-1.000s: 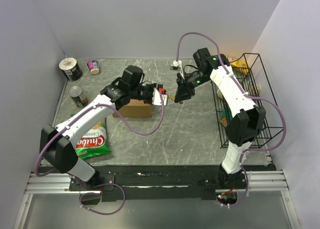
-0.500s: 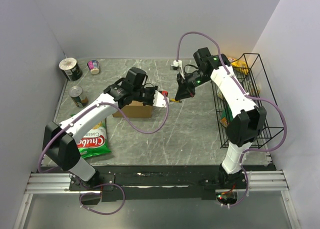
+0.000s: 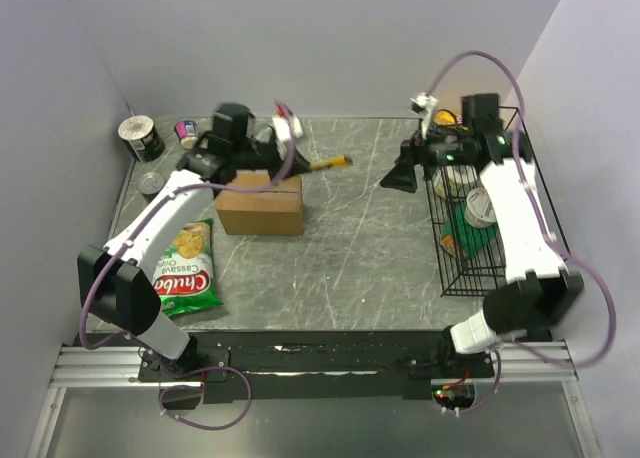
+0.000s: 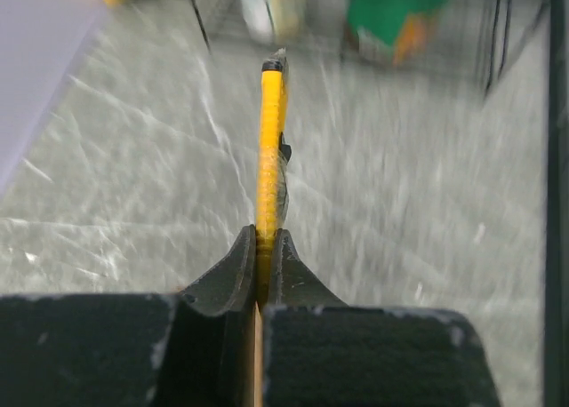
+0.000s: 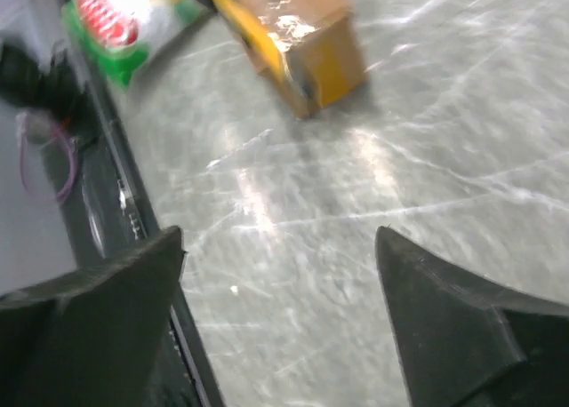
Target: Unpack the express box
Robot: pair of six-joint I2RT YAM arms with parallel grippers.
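Grey marbled tabletop [image 3: 360, 258], walled on three sides, carries the express box [image 3: 260, 206] left of centre. The flaps are down, and the right wrist view shows glare on the box's top face. Seen from overhead, the box's long axis runs 9 to 3 o'clock.

Left gripper [image 4: 264, 240]: my jaws are clamped tight on the rear of a yellow cutter [image 3: 328, 162], which projects toward 3 o'clock, roughly parallel to that axis. I cannot tell whether a blade is extended. The cutter hangs just past the box's far right corner. From its tip, the box centre lies near, at about 7 o'clock.

Right gripper [image 5: 277, 247]: my jaws are spread wide with nothing between them. It hovers beside the wire basket [image 3: 444, 268], at about 2 o'clock from the box and well apart.

Assessment: my left arm is nearer and holds the tool. The next move calls for bringing the two grippers together, so that the right one closes on the cutter.

A green chip bag [image 3: 185, 273] lies at 7 o'clock from the box, and cans [image 3: 140, 136] stand at 10 o'clock.
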